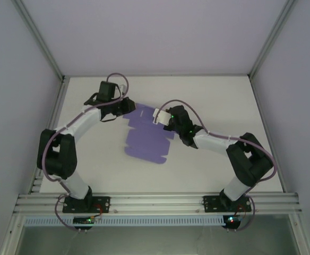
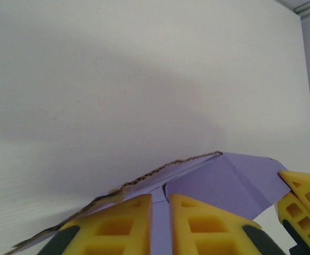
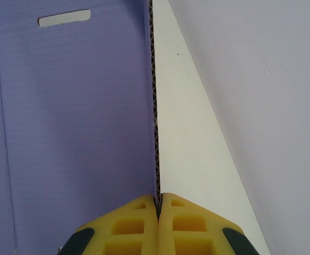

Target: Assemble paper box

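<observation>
Box: I see the paper box (image 1: 147,139) as a flat sheet mid-table (image 1: 218,95), between both arms | Left: left gripper (image 2: 161,220) at its far left flap, fingers nearly together | Right: right gripper (image 3: 158,204) clamped tight on an upturned corrugated edge, slot cut-out (image 3: 63,18) beyond.

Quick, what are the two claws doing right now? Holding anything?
Left gripper: nearly closed, with the paper box card in the narrow gap; whether it grips cannot be told.
Right gripper: closed, clamping the paper box edge.
</observation>
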Motion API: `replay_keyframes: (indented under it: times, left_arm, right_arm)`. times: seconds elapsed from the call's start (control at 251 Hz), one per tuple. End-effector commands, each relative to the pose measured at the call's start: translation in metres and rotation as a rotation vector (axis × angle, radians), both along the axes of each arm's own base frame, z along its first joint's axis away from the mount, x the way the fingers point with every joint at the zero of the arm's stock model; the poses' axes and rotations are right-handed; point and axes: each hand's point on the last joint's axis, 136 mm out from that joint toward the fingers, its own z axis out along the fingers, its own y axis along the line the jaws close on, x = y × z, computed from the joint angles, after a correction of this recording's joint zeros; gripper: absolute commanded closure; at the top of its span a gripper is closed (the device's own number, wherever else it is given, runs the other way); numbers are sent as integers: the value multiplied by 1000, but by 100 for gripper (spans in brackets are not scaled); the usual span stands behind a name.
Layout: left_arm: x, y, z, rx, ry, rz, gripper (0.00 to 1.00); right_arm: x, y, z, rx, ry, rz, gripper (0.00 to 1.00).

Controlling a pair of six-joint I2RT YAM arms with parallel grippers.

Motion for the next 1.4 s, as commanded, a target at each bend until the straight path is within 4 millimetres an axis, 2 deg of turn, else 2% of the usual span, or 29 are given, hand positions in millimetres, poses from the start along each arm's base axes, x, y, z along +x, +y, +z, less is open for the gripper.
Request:
replay_keyframes:
  times: [0.0, 0.124, 0.271, 0.427, 0.491, 0.559, 0.675, 0.754, 0.85, 1.022, 1.118, 1.237, 1.317, 1.397]
  left_arm:
    - [-2, -27, 12, -60, -24, -108, 88]
    - [-8, -41, -3, -58, 11, -153, 90]
    - [-11, -57, -7, -89, 26, -189, 90]
    - [-5, -76, 1, -183, 13, -203, 88]
    - [-1, -81, 5, -232, 5, -192, 82]
    - [0, -84, 9, -278, 2, -185, 81]
    - [-9, -88, 16, -333, 2, -216, 74]
    - [-16, -75, 14, -296, 4, -200, 74]
    - [-25, -40, 7, -184, -10, -127, 68]
    - [-46, 40, -10, 5, -41, 78, 25]
    - [-57, 71, -21, 40, -48, 156, 0]
    - [-60, 94, -40, 53, -9, 211, 0]
    - [-57, 91, -48, 32, -13, 188, 1]
    - [-53, 77, -47, -31, -45, 132, 3]
  right_arm:
    - [2, 4, 11, 31, -10, -14, 100]
    - [3, 7, 15, 40, -16, -13, 100]
    - [1, 12, 13, 41, -9, -3, 100]
    - [-3, 19, 11, 49, -13, 11, 100]
    - [-6, 23, 8, 46, -9, 22, 100]
    - [-6, 23, 5, 43, -9, 19, 100]
    - [-7, 22, -1, 26, 1, 18, 100]
    - [-2, 14, 3, -4, -23, -1, 100]
    - [1, 5, 13, -6, -25, -14, 100]
    - [-7, -3, 32, 43, 12, 12, 100]
    - [-12, -7, 38, 62, 33, 26, 100]
    - [-18, -8, 48, 106, 42, 50, 100]
    - [-20, -7, 56, 153, 50, 62, 100]
    - [-20, -7, 62, 178, 48, 59, 100]
